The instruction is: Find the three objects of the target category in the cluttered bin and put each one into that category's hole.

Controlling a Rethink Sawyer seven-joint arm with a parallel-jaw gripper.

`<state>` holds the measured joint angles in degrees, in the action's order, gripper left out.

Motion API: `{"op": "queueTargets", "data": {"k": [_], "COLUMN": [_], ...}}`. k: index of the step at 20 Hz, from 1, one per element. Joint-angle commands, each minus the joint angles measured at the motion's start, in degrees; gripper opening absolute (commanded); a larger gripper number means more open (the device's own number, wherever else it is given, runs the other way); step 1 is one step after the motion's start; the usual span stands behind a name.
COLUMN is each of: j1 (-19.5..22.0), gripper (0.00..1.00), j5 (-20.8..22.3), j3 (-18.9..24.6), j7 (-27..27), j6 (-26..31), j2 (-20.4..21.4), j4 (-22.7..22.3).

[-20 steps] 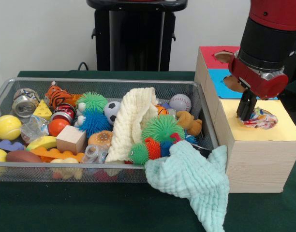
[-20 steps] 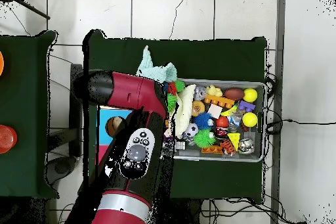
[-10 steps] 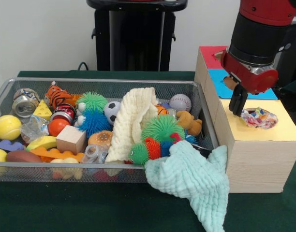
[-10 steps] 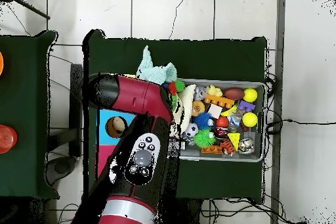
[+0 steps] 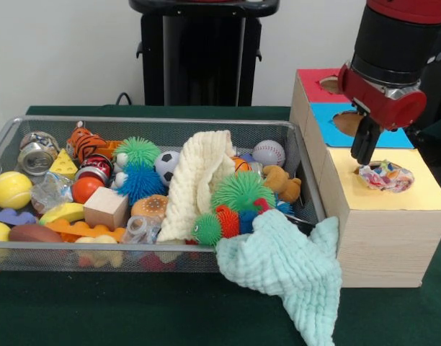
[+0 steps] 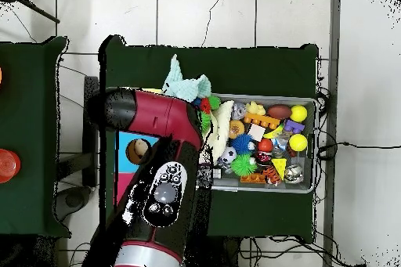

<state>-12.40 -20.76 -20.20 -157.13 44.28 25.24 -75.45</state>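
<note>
A: Which step is this?

B: Pushing an item down into its hole, I judge. The red and black arm's gripper (image 5: 364,153) hangs just above the crumpled multicoloured wrapper (image 5: 385,176), which sits in the hole of the yellow panel at the near end of the pale wooden sorting box (image 5: 382,241); the jaws are closed. Next it should return to the silver wire-mesh bin (image 5: 141,257) for another crumpled item

A: Counts?

B: One box with three coloured panels, one bin, two cloths, one wrapper

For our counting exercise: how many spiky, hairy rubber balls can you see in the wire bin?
5. Green one and blue one left of the cream cloth; large green one right of it; small green and orange ones in front. Cloths may hide more.
</note>
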Motion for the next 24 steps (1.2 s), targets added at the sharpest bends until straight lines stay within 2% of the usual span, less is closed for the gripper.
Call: {"op": "queueTargets", "data": {"k": [1,8,16,18,21,24], "j1": [-0.2,-0.9,-1.1,-1.2,-0.8,-0.9], "gripper": [0.00,0.00,0.00,0.00,0.00,0.00], "j5": [0.2,-0.4,-0.5,-0.3,0.2,0.4], "j3": [3.4,2.9,2.9,2.8,3.6,3.6], "j7": [-7.6,-9.6,-9.7,-9.4,-8.4,-9.4], "j6": [8.9,12.5,12.4,11.1,4.1,-0.7], "j2": [-0.4,-0.1,-0.1,-0.7,-3.9,-7.9], "j4": [-0.5,1.9,1.7,1.2,0.0,1.2]}}
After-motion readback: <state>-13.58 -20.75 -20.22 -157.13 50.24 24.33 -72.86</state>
